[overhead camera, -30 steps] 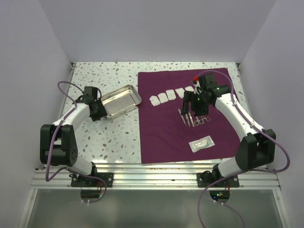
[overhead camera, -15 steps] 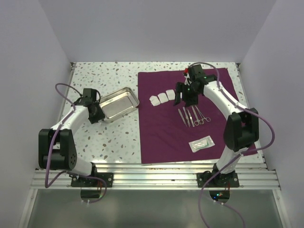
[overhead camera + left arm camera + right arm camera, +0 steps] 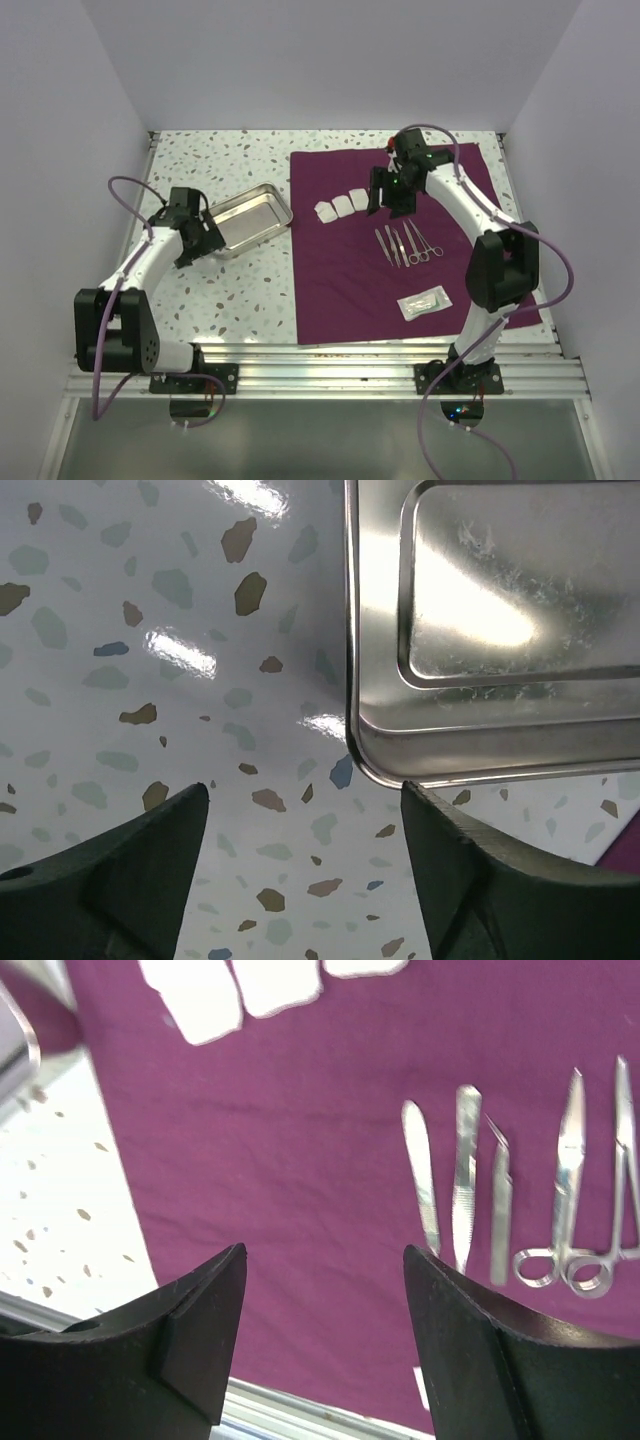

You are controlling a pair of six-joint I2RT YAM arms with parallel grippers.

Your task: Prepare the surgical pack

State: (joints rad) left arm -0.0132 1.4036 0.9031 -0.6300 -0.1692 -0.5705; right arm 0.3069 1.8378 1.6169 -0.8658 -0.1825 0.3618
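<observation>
The purple-maroon drape (image 3: 350,280) lies flat on the right half of the table. On it are white gauze squares (image 3: 340,207), a row of steel instruments (image 3: 405,243) and a clear pouch (image 3: 424,303). The steel tray (image 3: 252,214) stands on the table left of the drape. My left gripper (image 3: 208,240) is open and empty at the tray's near left corner (image 3: 400,765). My right gripper (image 3: 385,203) is open and empty, raised over the right end of the gauze row and hiding part of it. Its view shows the gauze (image 3: 250,985), the instruments (image 3: 465,1185) and the drape (image 3: 300,1160).
Speckled tabletop (image 3: 230,290) surrounds the tray. White walls close in the back and both sides. An aluminium rail (image 3: 320,365) runs along the near edge, by the arm bases.
My right gripper has moved from over the instruments back and left to the gauze row. My left gripper has drawn slightly left and nearer along the tray's corner.
</observation>
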